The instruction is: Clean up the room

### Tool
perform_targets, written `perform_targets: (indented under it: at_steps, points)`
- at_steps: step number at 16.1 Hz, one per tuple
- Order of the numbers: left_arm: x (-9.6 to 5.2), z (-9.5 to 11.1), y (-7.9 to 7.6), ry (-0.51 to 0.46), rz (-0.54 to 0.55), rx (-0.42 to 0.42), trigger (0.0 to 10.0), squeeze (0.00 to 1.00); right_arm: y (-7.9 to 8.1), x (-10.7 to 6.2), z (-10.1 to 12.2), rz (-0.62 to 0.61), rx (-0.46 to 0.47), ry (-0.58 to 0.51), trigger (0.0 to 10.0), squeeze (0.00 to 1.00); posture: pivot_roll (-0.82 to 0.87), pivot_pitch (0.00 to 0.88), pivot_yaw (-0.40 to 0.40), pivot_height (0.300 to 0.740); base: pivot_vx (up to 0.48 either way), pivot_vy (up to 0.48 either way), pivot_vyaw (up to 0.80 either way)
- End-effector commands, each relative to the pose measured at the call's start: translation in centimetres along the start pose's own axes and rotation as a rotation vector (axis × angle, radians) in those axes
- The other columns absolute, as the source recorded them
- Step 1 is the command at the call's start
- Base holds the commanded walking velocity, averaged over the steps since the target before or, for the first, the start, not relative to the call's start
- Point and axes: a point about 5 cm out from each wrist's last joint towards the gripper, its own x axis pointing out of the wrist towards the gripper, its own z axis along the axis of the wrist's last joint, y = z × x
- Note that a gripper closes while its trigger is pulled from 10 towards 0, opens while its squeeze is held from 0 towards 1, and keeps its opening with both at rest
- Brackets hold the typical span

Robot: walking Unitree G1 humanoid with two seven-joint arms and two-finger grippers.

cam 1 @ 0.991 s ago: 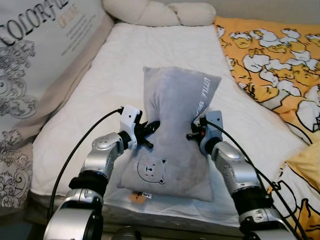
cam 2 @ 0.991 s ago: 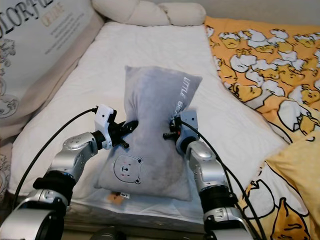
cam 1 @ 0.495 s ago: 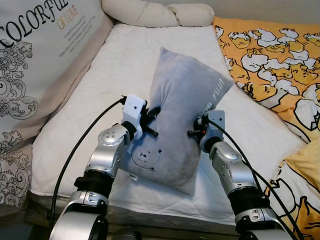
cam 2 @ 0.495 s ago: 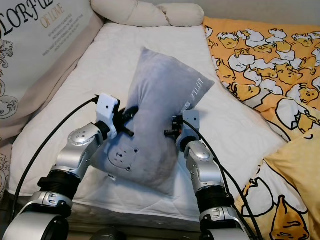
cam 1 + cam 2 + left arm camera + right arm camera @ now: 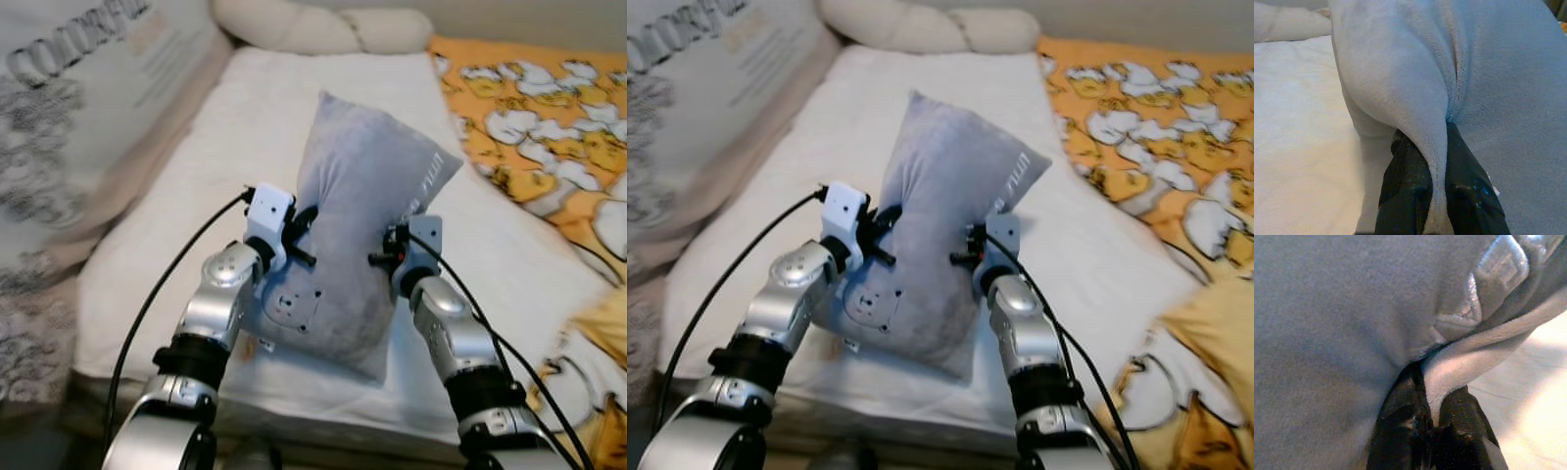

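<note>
White bed point(image 5: 245, 117), cream bolster point(image 5: 323, 29), orange duck-print quilt point(image 5: 549, 117)

txt on gray pillow point(image 5: 362, 196) too blurry 2 read

Grey pillow point(image 5: 362, 225) now held over the bed point(image 5: 245, 127).

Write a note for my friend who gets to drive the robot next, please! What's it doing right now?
Left gripper: shut on the grey bear pillow, its fingers pinching a fold of the plush on one side edge.
Right gripper: shut on the opposite edge, near the printed lettering.
The pillow is held up off the white mattress, tilted, top corner pointing toward the cream bolster at the head of the bed.
Done: pillow gripped on both sides and raised.
Left: set it down at its spot, likely at the head of the bed; the yellow duck blanket lies rumpled to the right.
</note>
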Motion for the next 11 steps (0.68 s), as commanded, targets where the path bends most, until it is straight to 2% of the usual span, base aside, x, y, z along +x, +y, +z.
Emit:
perform_targets:
  at_steps: [1,11]
  points:
    - [0.06,0.68,0.29,-0.019,0.011,0.029,10.0,0.0,1.3,0.35,1.46,0.043,-0.003,-0.063,10.0,0.0,0.12,0.0,0.003,0.74,0.0,0.45,0.0]
    - [0.44,1.19,0.75,-0.016,0.023,0.053,10.0,0.0,1.26,0.51,1.49,0.028,0.018,-0.061,10.0,0.0,0.12,0.0,0.003,0.74,0.0,0.441,0.0]
